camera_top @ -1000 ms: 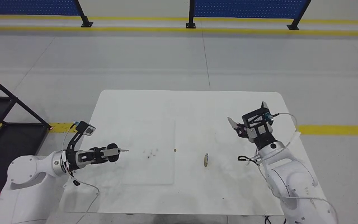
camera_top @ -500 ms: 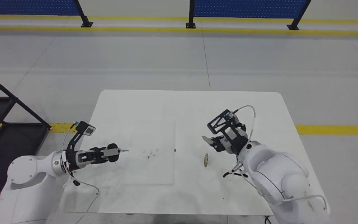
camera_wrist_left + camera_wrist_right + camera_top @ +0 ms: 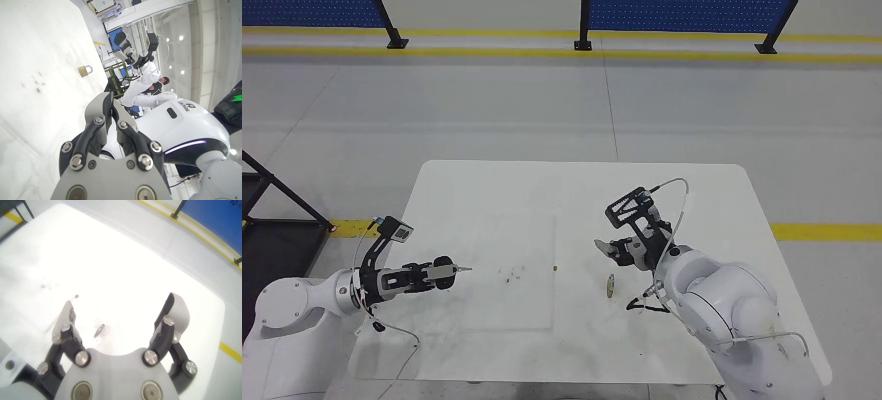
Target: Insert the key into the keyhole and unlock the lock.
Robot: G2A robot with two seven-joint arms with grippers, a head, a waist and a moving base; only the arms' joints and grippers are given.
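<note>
- Padlock point(image 3: 83, 71) stands upright on the white table point(image 3: 492, 190), right of centre, with nothing touching it
- It has a brass body and a silver shackle, and the shackle looks seated in the body
- Right gripper point(image 3: 612, 252) hangs over the table on the far side of the padlock, near it but clearly apart
- Its 2 fingers are spread wide with nothing between them
- In the right wrist view the padlock shows edge-on on the tabletop, below the gap between those fingers
- Left gripper point(image 3: 450, 270) sits well above the left part of the table, well apart from the padlock and pointing across toward it
- Its fingers are pinched together on the key point(image 3: 464, 268), which shows from above as a thin metal tip poking out past the fingertips
- In the left wrist view the ribbed pads point(image 3: 106, 106) are pressed face to face, and the key is too small to make out there
- A cluster of dark specks point(image 3: 510, 272) marks the tabletop between the left gripper and the padlock
- 1 small brown speck point(image 3: 555, 268) lies farther along, between that cluster and the padlock
- The key tip is apart from the padlock, so the key is not yet in the keyhole
</note>
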